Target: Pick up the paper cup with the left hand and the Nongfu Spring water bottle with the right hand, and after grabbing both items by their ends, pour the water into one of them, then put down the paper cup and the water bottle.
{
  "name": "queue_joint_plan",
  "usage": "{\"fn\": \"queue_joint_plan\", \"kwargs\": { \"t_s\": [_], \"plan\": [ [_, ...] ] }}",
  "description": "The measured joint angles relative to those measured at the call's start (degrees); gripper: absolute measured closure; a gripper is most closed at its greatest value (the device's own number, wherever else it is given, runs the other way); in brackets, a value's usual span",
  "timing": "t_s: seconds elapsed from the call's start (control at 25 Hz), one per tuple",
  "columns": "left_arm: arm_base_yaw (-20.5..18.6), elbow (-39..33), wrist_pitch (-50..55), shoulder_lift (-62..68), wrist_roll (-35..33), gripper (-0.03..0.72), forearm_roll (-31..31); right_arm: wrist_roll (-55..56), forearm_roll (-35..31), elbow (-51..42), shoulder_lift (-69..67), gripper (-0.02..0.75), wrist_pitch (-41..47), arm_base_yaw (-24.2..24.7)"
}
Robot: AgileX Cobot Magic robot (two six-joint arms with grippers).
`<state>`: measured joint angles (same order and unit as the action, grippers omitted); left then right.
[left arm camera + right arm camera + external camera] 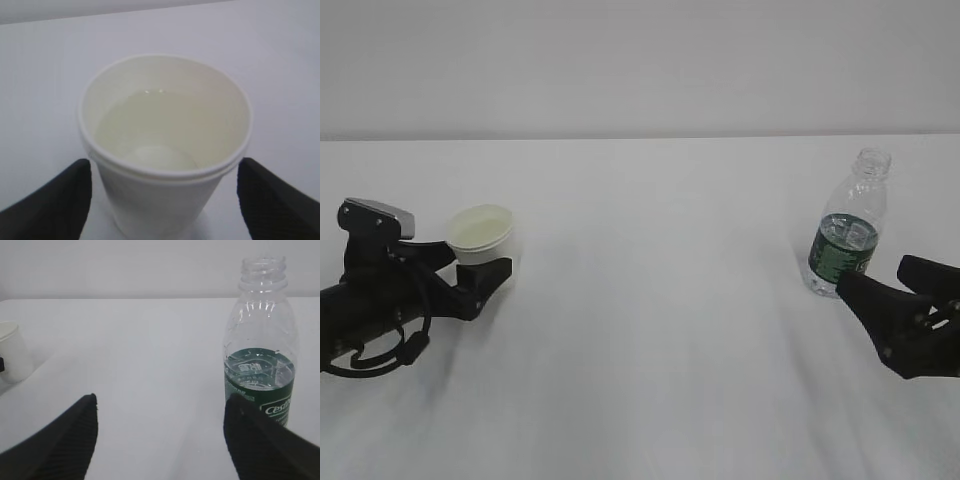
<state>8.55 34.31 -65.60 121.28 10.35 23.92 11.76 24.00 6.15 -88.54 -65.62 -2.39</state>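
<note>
White paper cup (pixel 165 150) is standing upright on the bench (pixel 650 300) at about 9 o'clock in the exterior view, holding pale liquid well below the rolled rim. Judgement: thin wall, light, easily crushed and ready to slop, so a gentle hold on the lower body, under the rim, looks best. The left gripper (pixel 165 210) is sitting with jaws apart, one at either side of the cup, a gap showing on both sides; not clamping.

Clear ribbed bottle (pixel 260 365) is standing at about 3 o'clock, capless, water reaching only about the top of the green label. Judgement: light, springy, slippery plastic; squeezing may push water out, so gripping low at the label band seems safest. The right gripper (pixel 160 440) is open, its right jaw just beside the bottle's label, bottle not between the jaws.
</note>
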Motion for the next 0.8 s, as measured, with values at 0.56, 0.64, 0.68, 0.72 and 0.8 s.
{"fn": "queue_joint_plan", "kwargs": {
  "t_s": [0.56, 0.64, 0.68, 0.72, 0.8],
  "plan": [
    [0.0, -12.0, 0.0, -8.7, 0.0, 0.073, -2.7, 4.1, 1.1, 0.0, 0.0, 0.15, 0.0, 0.0],
    [0.0, -13.7, 0.0, -11.9, 0.0, 0.075, -2.7, 5.6, 1.6, 0.0, 0.7, 0.15, 0.0, 0.0],
    [0.0, -14.5, 0.0, -13.4, 0.0, 0.076, -2.7, 5.9, 2.2, 0.0, 1.0, 0.15, 0.0, 0.0],
    [0.0, -15.3, 0.0, -15.2, 0.0, 0.076, -2.8, 6.1, 2.7, 0.0, 1.8, 0.15, 0.0, 0.0],
    [0.0, -16.4, 0.0, -18.8, 0.0, 0.076, -3.1, 6.3, 3.3, 0.0, 3.7, 0.15, 0.0, 0.0]
  ]
}}
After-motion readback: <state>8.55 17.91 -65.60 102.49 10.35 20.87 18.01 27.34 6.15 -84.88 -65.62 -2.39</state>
